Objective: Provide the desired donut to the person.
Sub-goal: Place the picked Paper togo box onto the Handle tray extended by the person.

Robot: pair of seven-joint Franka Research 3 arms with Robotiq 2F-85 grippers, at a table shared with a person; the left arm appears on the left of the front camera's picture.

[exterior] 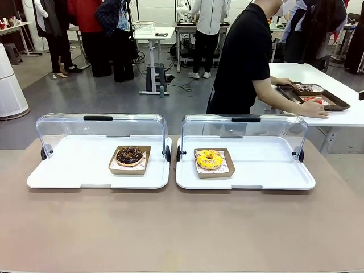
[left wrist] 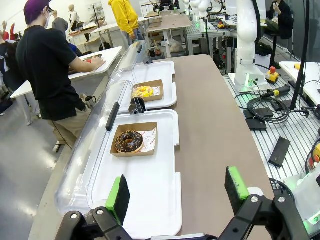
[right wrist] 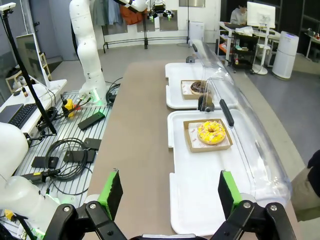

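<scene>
1. The brown table (exterior: 170,227) is the largest thing; its near part is bare, and two white trays lie side by side along its far part.
2. The person (exterior: 242,57) in a black T-shirt stands behind the table, turned away to a white side table (exterior: 341,85), with one hand (exterior: 314,109) on a dark tray (exterior: 335,102) there.
3. The left tray (exterior: 74,170) and the right tray (exterior: 267,170) are close to each other but they do not touch. Each one has a clear cover with a black handle, and both covers — the left cover (exterior: 68,122) and the right cover (exterior: 273,122) — are swung open to the far side.
4. The chocolate donut (exterior: 129,154) sits in a brown paper box (exterior: 116,166) on the right part of the left tray.
5. The yellow donut (exterior: 209,159) with sprinkles sits in a similar paper box (exterior: 227,169) on the left part of the right tray.
6. The left gripper (left wrist: 177,192) hangs off to the left of the left tray, its fingers spread wide with nothing between the green pads (left wrist: 119,196).
7. The right gripper (right wrist: 170,192) hangs off to the right of the right tray — also spread wide, nothing between its fingers.
</scene>
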